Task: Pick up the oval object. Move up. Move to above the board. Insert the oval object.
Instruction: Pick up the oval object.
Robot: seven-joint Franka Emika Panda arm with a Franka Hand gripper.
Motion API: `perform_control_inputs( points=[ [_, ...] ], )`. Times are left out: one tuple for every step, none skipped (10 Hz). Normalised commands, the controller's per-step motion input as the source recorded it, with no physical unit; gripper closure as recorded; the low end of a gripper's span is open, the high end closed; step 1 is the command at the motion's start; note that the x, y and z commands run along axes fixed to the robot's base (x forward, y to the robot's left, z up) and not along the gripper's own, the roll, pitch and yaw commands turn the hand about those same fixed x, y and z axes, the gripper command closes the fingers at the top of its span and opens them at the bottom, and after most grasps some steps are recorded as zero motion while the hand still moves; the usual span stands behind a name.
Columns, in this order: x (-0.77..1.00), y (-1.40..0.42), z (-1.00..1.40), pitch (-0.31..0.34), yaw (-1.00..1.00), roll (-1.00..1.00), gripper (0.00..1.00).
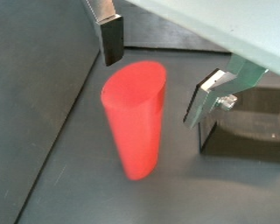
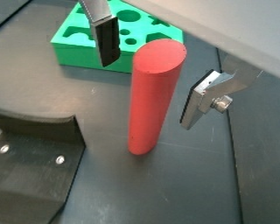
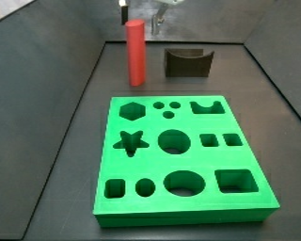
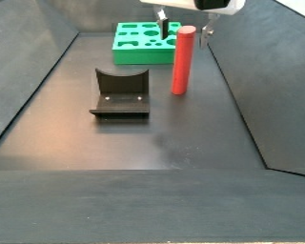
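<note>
In a wrist view the board point(image 2: 95, 44) is cut off by the edge and partly hidden behind the claw point(image 2: 154, 74).

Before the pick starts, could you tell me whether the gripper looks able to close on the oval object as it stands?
Probably yes: the gripper is open, with its fingers either side of the upright oval object, and nothing sits between them.

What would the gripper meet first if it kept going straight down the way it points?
Probably nothing at once: the open gripper straddles the top of the upright oval object, so its fingers would likely slide down either side, toward the floor.
</note>
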Motion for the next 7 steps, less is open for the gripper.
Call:
perform_control_inputs(
  points=[
    [-0.1,-0.16,-0.29,-0.004,-0.28,0.08,0.0],
    [-0.15,-0.16,-0.3,-0.019,-0.25,0.07,0.0],
    [-0.16,-0.17,-0.23,-0.019,-0.24,0.06,0.0],
    [-0.09,-0.12,0.0,0.0,-0.03,0.05,0.0],
    [0.0,-0.06,-0.01,-0.017,0.0,0.0,0.0],
    [0.0,0.0,0.0,0.0,0.0,0.0,0.0],
    [0.0,0.0,0.0,0.0,0.0,0.0,1.0]
  ],
)
